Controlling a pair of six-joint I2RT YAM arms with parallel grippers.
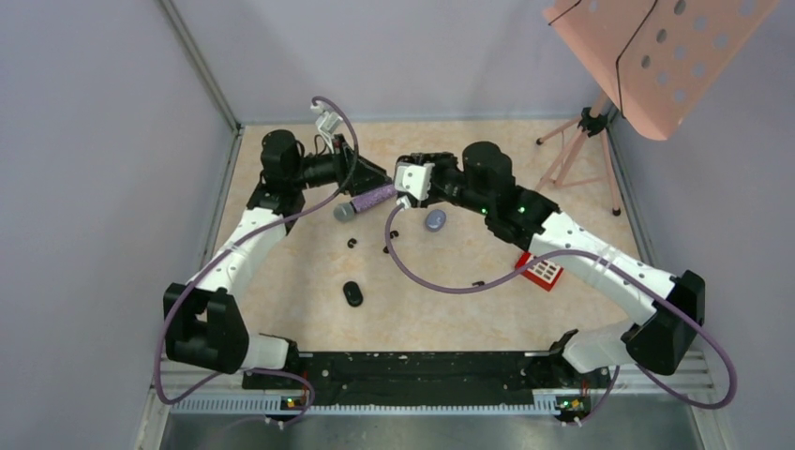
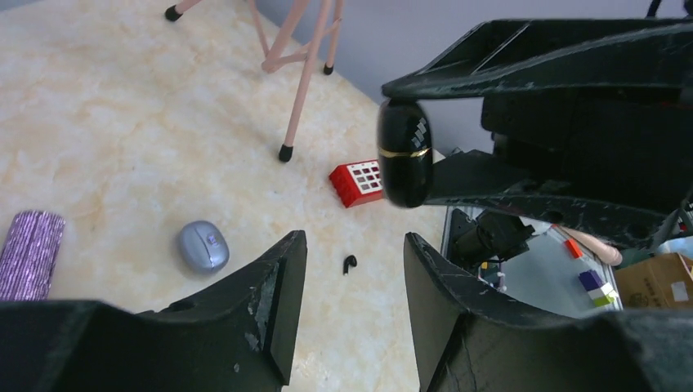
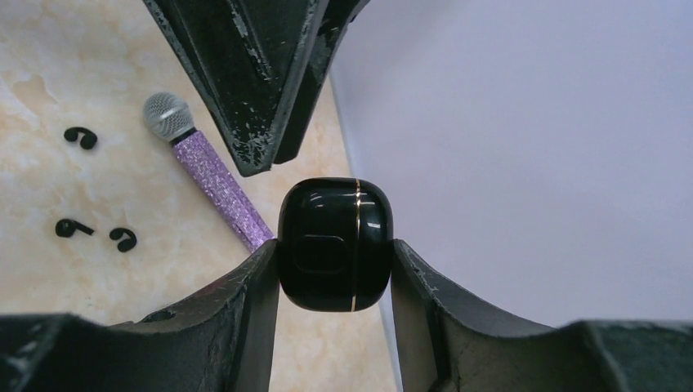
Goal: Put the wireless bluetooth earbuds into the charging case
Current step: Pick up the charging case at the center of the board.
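My right gripper (image 3: 335, 247) is shut on a glossy black charging case (image 3: 335, 220) with a thin gold seam, and holds it up above the table. The same case (image 2: 404, 155) shows in the left wrist view. My left gripper (image 2: 353, 302) is open and empty, its fingertips (image 3: 245, 90) pointing at the case from just beyond it. Black earbuds lie loose on the table: three (image 3: 80, 137) (image 3: 72, 228) (image 3: 123, 238) in front of the microphone and one (image 2: 349, 263) farther right. A grey oval case (image 1: 434, 220) and another black case (image 1: 352, 293) rest on the table.
A purple glitter microphone (image 1: 370, 202) lies under the two grippers. A red block (image 1: 542, 272) sits by the right arm. A pink music stand (image 1: 656, 56) on thin legs (image 2: 298, 90) stands at the back right. A purple cable (image 1: 441, 281) loops over the table.
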